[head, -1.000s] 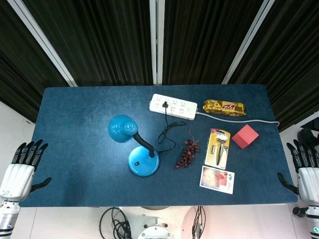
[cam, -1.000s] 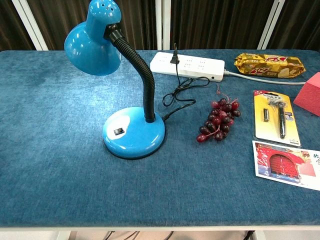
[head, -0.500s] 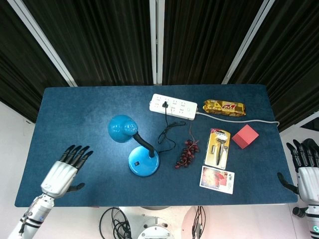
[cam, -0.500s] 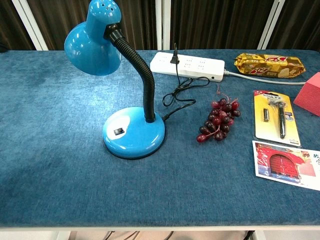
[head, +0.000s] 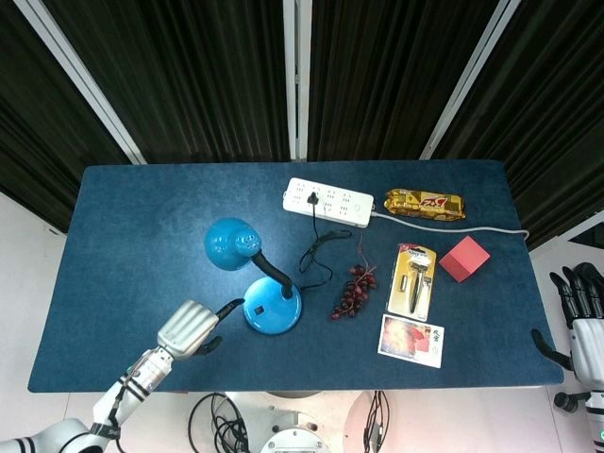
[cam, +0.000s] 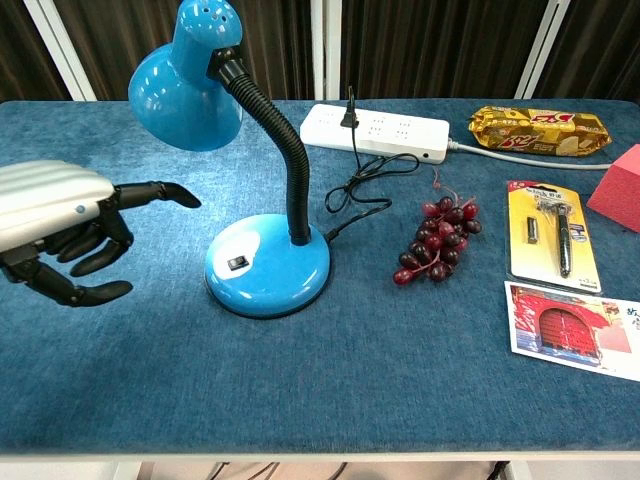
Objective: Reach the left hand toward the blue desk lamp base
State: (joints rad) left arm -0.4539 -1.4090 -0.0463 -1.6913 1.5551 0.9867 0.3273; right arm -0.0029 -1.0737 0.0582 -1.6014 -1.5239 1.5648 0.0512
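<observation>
Your left robot hand (cam: 55, 228) hangs over the desk (head: 142, 217) near its front-left part, just beside the blue desk lamp base (cam: 267, 265) and not touching it. Its fingers (cam: 150, 194) are black and jointed under a ribbed silver back; one reaches out toward the lamp, the rest curl loosely, spread apart around nothing. Your right robot hand (head: 583, 321) sits off the desk's right edge, near the front corner, fingers upright and apart, holding nothing.

The base is a glossy, low round dome with a small black switch (cam: 236, 263) on top, standing a little left of the desk's middle toward the front edge. A black ribbed gooseneck (cam: 278, 140) rises from it to a shiny blue shade (cam: 186, 85) tilted toward the left. Its thin black cord (cam: 356, 185) loops back to a white power strip (cam: 375, 131) by the rear edge.

The desk wears a blue, felt-like cover. Right of the base lies a bunch of dark red grapes (cam: 437, 239), then a razor in a yellow blister pack (cam: 551, 236), a printed card (cam: 570, 328) toward the front edge, a red block (head: 464, 258) and a crinkly gold snack packet (cam: 540, 129) near the rear-right corner.
</observation>
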